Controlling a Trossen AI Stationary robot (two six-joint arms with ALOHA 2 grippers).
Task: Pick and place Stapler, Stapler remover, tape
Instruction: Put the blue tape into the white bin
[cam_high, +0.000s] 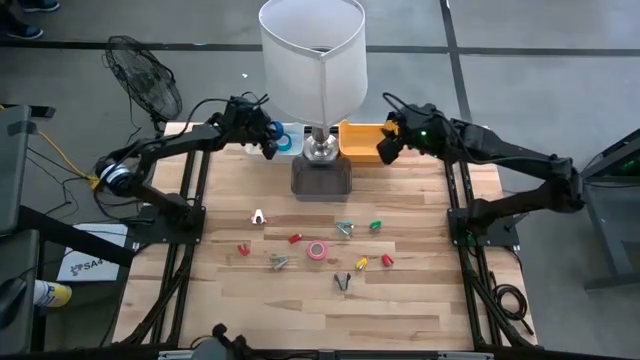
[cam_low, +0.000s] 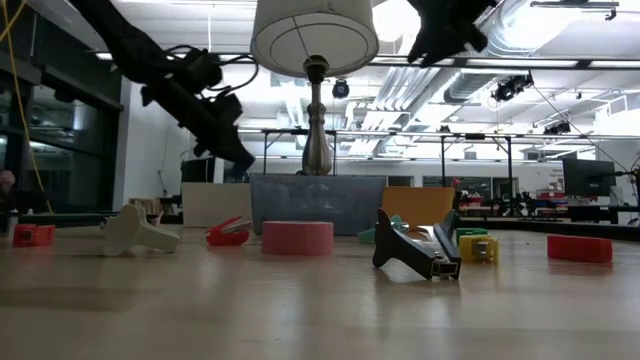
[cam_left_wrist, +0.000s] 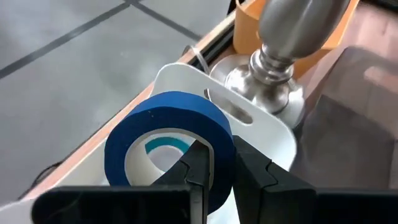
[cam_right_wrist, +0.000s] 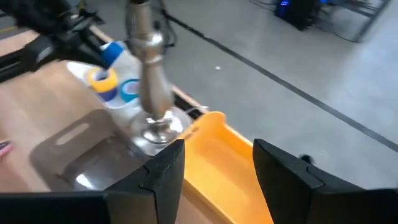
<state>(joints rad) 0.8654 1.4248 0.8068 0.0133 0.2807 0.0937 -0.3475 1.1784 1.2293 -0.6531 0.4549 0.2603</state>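
Note:
My left gripper (cam_left_wrist: 219, 149) is shut on a blue tape roll (cam_left_wrist: 165, 134) over the white bin (cam_left_wrist: 273, 134) at the table's far edge, left of the lamp base (cam_left_wrist: 264, 87). A teal roll (cam_left_wrist: 163, 145) lies in the bin below; the right wrist view also shows a yellow roll (cam_right_wrist: 101, 78) there. My right gripper (cam_right_wrist: 217, 148) hangs open and empty above the orange bin (cam_right_wrist: 217, 168), right of the lamp. A pink tape roll (cam_high: 317, 249) lies flat mid-table. A dark hinged tool (cam_low: 415, 250) rests near the near edge. My left gripper holds the blue tape roll by its wall (cam_left_wrist: 219, 134). One finger (cam_left_wrist: 198, 171) is inside the open centre and the other (cam_left_wrist: 252, 174) outside. The roll is lifted clear above the white bin, tilted with its hole facing the wrist camera.
The lamp (cam_high: 315, 60), on its grey base (cam_high: 321, 178), stands between the two bins at the far edge. Small red, green and yellow blocks, a white piece (cam_high: 259, 216) and small tools lie scattered mid-table. A fan (cam_high: 145, 75) stands beyond the far left corner.

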